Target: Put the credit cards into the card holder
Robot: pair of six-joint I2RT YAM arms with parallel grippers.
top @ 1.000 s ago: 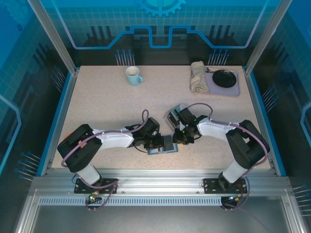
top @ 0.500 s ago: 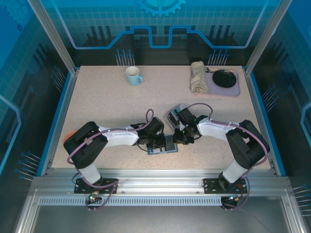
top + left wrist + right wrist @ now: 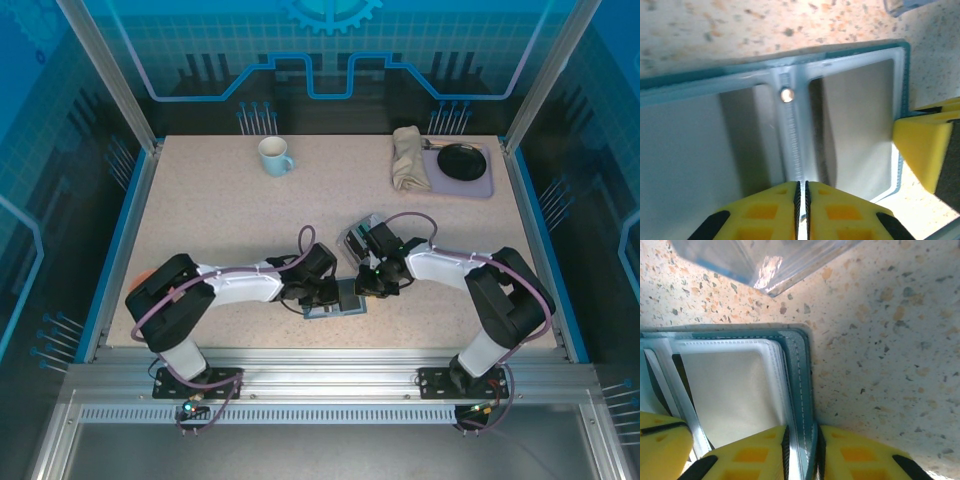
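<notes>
The card holder [image 3: 337,301], a blue-teal wallet, lies open on the table near the front between both arms. Its pale inner pockets and centre strip [image 3: 792,130] show in the left wrist view. My left gripper [image 3: 801,186] points down at that centre strip, jaws together but for a thin slit. I cannot tell whether anything thin is pinched there. My right gripper [image 3: 801,440] is shut on the card holder's [image 3: 799,375] right edge, teal cover and pale sleeves between its pads. Its fingertip [image 3: 922,150] shows beside the pocket. Credit cards are too small to make out.
A pale grey card rack [image 3: 357,236] stands just behind the grippers, its clear corner [image 3: 765,265] close to the card holder. A mug [image 3: 274,156] sits at the back left. A folded cloth [image 3: 407,158] and a tray [image 3: 484,183] with a dark dish are at the back right.
The left arm's elbow has shifted and its wrist has stayed over the card holder. The right arm and the card holder have stayed put.
</notes>
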